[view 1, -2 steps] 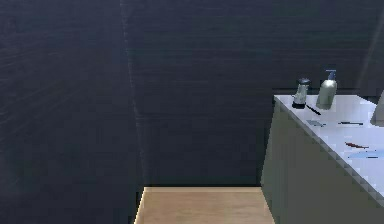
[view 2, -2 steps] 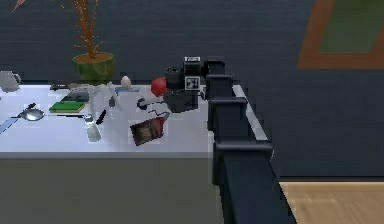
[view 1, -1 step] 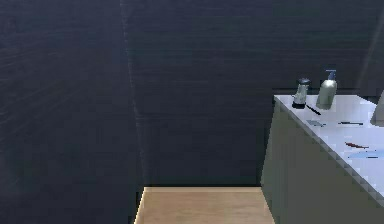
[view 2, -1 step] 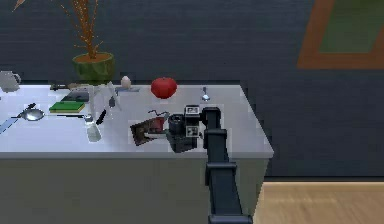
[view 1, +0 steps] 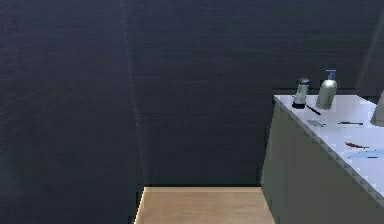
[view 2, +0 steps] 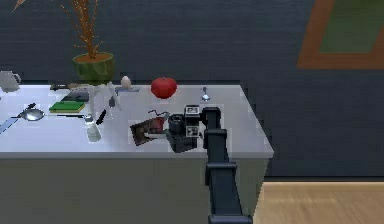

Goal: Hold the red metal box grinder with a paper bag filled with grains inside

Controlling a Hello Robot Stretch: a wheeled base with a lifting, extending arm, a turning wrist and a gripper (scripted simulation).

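Observation:
On the pale countertop (view 2: 60, 135) in the arm side view lies a small reddish-brown box-like thing (view 2: 148, 129) with a dark and pale panel on it. Right beside it is my gripper (view 2: 180, 131), at the far end of the dark arm (view 2: 222, 170) that rises from the bottom edge. The gripper's dark body overlaps the box's right side, and I cannot tell whether it holds anything. Whether it touches the box is unclear.
Behind the box stand a round red object (view 2: 164, 87), a potted plant (view 2: 93, 68), a small egg-like thing (view 2: 126, 81) and utensils (view 2: 30, 114). The forward view has a dark wall (view 1: 150, 90), wooden floor (view 1: 205, 205), and a counter (view 1: 300, 160) with two bottles (view 1: 327, 88).

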